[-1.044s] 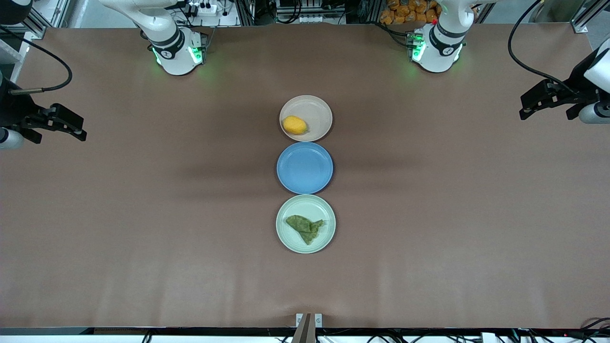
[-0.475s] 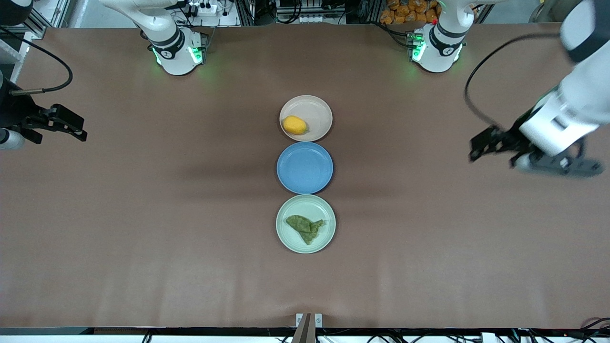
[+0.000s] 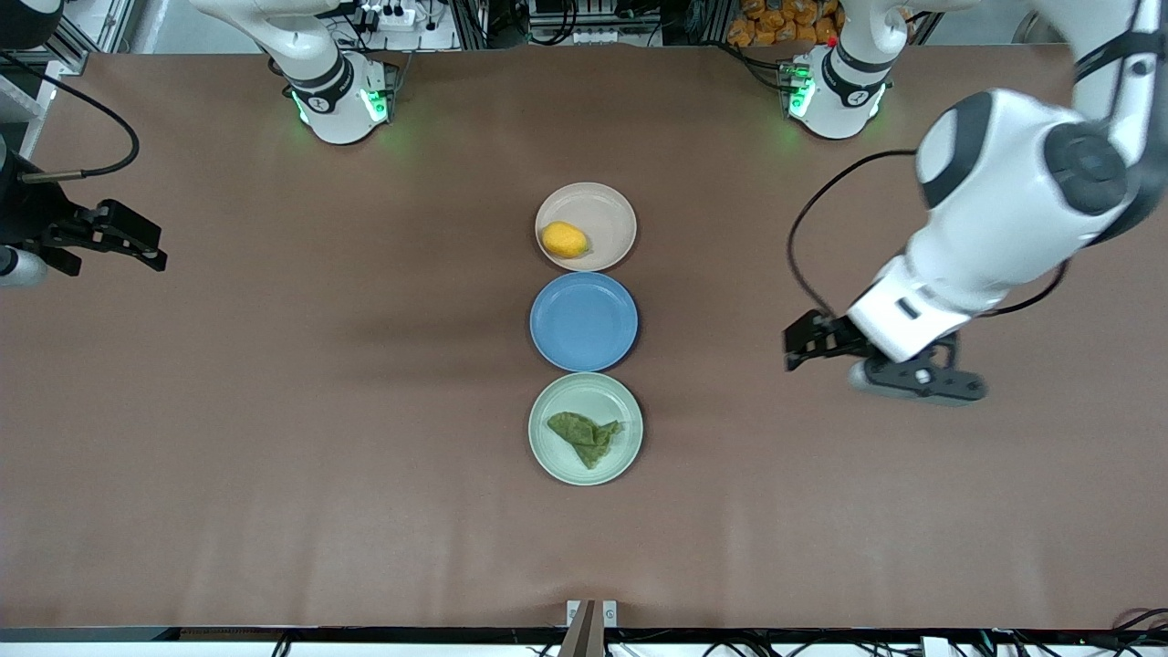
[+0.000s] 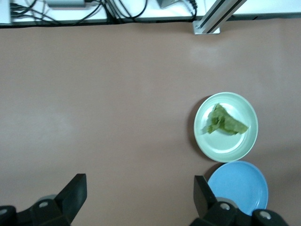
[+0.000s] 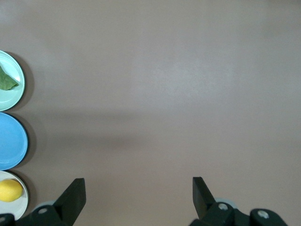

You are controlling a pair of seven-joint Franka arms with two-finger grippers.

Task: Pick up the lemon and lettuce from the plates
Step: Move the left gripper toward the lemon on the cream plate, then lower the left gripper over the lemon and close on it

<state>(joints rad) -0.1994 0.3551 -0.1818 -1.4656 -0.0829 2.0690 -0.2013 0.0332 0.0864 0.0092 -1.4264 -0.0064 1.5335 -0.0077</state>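
The yellow lemon (image 3: 564, 240) lies on the beige plate (image 3: 610, 217), the plate nearest the robots' bases. The dark green lettuce (image 3: 584, 437) lies on the mint plate (image 3: 584, 392), nearest the front camera. My left gripper (image 3: 793, 352) hangs open over bare table, toward the left arm's end from the plates. The left wrist view shows its empty fingers (image 4: 75, 192), with the lettuce (image 4: 225, 121) on the mint plate (image 4: 244, 141). My right gripper (image 3: 161, 256) waits open at the right arm's end. The right wrist view shows the lemon (image 5: 9, 190) and lettuce (image 5: 6, 81) at its edge.
A bare blue plate (image 3: 584, 321) sits between the two other plates, all three in a row. Brown table stretches wide on both sides of the row. Cables and racks line the table's edge by the bases.
My left arm has swung in from the left arm's end of the table toward the plates, its gripper still open. The right arm, the plates and the food have not moved.
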